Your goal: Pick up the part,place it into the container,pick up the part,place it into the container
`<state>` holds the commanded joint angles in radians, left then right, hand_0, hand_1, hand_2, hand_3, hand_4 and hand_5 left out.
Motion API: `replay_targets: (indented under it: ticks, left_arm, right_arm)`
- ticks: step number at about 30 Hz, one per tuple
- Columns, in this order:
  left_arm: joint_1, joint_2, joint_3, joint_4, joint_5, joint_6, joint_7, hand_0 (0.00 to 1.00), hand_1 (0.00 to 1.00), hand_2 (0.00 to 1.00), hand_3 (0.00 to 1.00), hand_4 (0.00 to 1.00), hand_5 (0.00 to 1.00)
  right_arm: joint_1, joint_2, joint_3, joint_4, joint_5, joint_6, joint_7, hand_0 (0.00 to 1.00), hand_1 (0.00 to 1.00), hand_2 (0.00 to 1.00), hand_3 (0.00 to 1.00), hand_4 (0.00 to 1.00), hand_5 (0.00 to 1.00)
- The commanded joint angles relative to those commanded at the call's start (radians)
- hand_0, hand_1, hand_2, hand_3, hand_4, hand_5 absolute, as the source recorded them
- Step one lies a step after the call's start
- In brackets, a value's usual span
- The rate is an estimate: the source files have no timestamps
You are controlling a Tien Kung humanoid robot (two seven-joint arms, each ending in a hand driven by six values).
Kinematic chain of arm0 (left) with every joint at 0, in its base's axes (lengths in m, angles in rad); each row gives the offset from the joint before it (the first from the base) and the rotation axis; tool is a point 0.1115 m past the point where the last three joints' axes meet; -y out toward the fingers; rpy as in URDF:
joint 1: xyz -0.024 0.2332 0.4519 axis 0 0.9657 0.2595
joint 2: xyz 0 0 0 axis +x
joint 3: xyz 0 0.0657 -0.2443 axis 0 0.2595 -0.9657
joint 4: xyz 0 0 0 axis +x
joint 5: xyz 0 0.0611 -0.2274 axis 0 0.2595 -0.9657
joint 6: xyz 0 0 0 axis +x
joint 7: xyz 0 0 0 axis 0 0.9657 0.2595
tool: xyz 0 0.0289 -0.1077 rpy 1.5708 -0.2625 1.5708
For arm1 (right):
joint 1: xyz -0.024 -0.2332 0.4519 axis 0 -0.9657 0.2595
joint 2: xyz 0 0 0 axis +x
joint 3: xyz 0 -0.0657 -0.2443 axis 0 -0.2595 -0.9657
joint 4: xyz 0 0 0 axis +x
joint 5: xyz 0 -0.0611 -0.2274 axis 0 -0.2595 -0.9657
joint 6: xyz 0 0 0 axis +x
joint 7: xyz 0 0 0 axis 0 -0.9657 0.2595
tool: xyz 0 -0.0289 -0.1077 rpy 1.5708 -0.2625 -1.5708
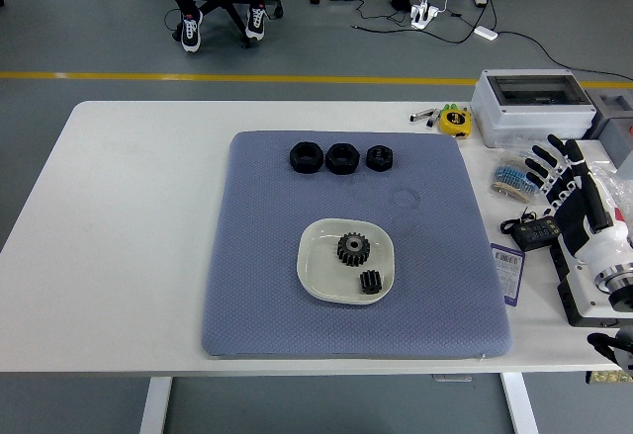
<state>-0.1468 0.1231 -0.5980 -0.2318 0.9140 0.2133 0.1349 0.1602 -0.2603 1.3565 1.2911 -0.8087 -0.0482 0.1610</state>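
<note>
Two dark toothed metal gears, a larger gear (353,248) and a smaller gear (371,281), lie in one white rounded-square dish (315,274) on a textured blue-grey mat (267,256). Three black hexagonal nuts (340,157) line the mat's far edge. The right hand (579,202), fingers spread and empty, hovers well right of the dish.

A white table (129,226) fills the frame's middle and bottom. A blue-grey mat (257,286) lies at its centre. At the upper right stand a grey box (531,104) and a yellow tape measure (455,120); a purple-edged label (505,266) lies at the mat's right edge.
</note>
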Motion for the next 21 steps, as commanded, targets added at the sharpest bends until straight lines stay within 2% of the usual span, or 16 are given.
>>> replay_targets:
  ticks: [9, 21]
  left_arm:
    - [0.001, 0.0, -0.003, 0.001, 0.01, -0.002, 0.001, 0.678, 0.652, 0.63, 0.55, 0.599, 0.566]
    - [-0.002, 0.001, -0.003, 0.001, 0.011, -0.003, 0.001, 0.678, 0.654, 0.631, 0.551, 0.602, 0.571]
  right_arm:
    - [-0.053, 0.001, 0.052, -0.001, -0.017, -0.004, -0.009, 0.927, 0.845, 0.871, 0.932, 0.998, 0.807]
    - [-0.047, 0.007, 0.066, -0.004, -0.011, -0.013, -0.011, 0.917, 0.843, 0.869, 0.93, 0.998, 0.793]
